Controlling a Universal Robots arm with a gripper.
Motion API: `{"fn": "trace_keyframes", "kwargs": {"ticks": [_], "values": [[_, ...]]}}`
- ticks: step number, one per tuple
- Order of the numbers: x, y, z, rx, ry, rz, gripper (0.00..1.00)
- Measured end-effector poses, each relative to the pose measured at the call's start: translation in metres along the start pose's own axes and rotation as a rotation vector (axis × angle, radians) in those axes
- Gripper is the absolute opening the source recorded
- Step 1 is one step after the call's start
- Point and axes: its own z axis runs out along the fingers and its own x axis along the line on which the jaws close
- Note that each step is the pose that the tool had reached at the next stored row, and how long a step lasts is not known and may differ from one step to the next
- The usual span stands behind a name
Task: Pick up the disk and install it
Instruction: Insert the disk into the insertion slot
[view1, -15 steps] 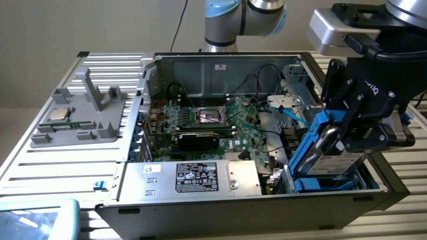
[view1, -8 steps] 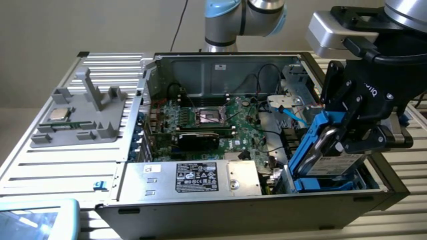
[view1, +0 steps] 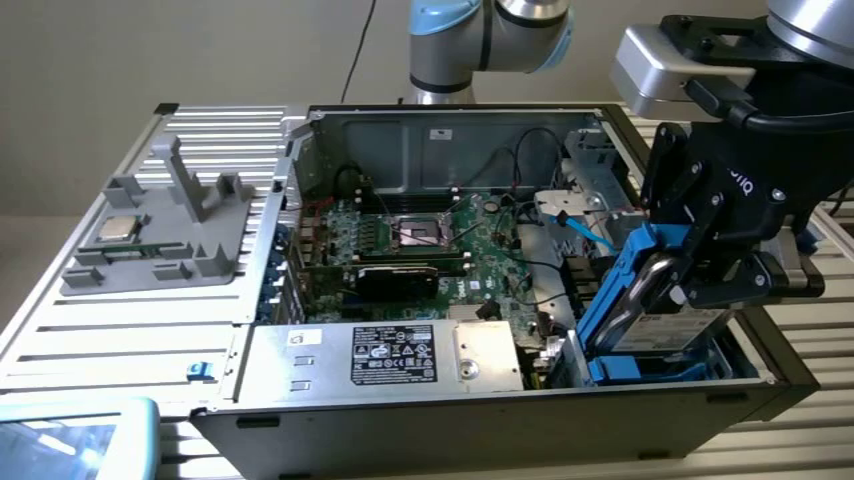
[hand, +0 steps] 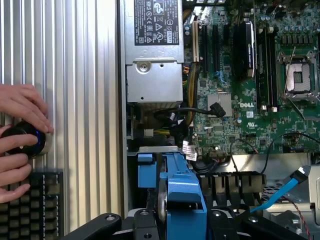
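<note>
Disk (view1: 663, 330) clamped upright in the hand (view1: 701, 285) — wrist view catches fingers (hand: 25, 107) gripping a knob (hand: 22, 140).

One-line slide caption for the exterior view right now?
Gripper grips the disk on edge at the blue drive bay of the open computer case, exterior view's right.

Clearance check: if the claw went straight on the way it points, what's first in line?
Likely the blue drive bay in the case's corner. The claw points down into it, gripping the disk upright, so the disk would touch first. Depth unclear.
</note>
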Motion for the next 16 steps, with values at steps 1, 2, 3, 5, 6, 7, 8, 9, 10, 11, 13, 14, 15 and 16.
{"fn": "trace_keyframes", "kwargs": {"ticks": [1, 2, 3, 5, 6, 7, 8, 9, 10, 11, 13, 14, 15, 16], "values": [[0.0000, 0.0000, 0.0000, 0.0000, 0.0001, 0.000, 0.39], [0.0000, 0.0000, 0.0000, 0.0000, 0.0000, 0.000, 0.45], [0.0000, 0.0000, 0.0001, 0.0000, -0.0002, 0.000, 0.45], [0.0000, -0.0001, 0.0001, -0.0001, -0.0002, 0.000, 0.52], [0.0000, -0.0002, 0.0001, 0.0000, -0.0002, 0.000, 0.52], [0.0000, -0.0003, 0.0000, -0.0001, -0.0002, 0.000, 0.52], [0.0000, -0.0003, 0.0000, -0.0001, -0.0003, 0.000, 0.52], [-0.0001, -0.0006, -0.0002, -0.0001, -0.0003, 0.000, 0.52], [-0.0001, -0.0014, -0.0005, -0.0001, 0.0001, 0.000, 0.52], [-0.0001, -0.0022, -0.0006, -0.0010, 0.0000, 0.000, 0.52], [-0.0002, -0.0027, -0.0006, -0.0046, 0.0000, 0.000, 0.52], [-0.0002, -0.0027, -0.0006, -0.0047, 0.0001, 0.000, 0.52], [-0.0002, -0.0027, -0.0006, -0.0047, 0.0000, 0.000, 0.52], [-0.0002, -0.0027, -0.0006, -0.0047, 0.0000, 0.000, 0.52]]}}
